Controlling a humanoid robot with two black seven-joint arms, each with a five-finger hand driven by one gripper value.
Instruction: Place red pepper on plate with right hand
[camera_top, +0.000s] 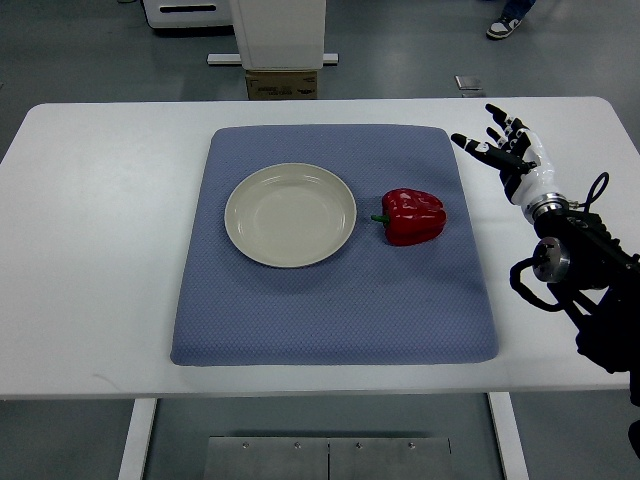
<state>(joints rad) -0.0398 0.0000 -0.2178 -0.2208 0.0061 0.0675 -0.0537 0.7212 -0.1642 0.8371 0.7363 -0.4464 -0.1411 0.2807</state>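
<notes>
A red pepper (413, 216) lies on its side on the blue mat (330, 300), its green stem pointing left toward the plate. The cream plate (290, 214) sits just left of it, with nothing on it. My right hand (503, 147) hovers over the white table to the right of the mat, beyond the pepper, fingers spread and holding nothing. Its black arm comes in from the right edge. The left arm does not show.
The white table (100, 220) carries the mat in its middle. Past the far edge stand a white machine base with a cardboard box (281, 84), and a person's shoe (505, 25) on the floor.
</notes>
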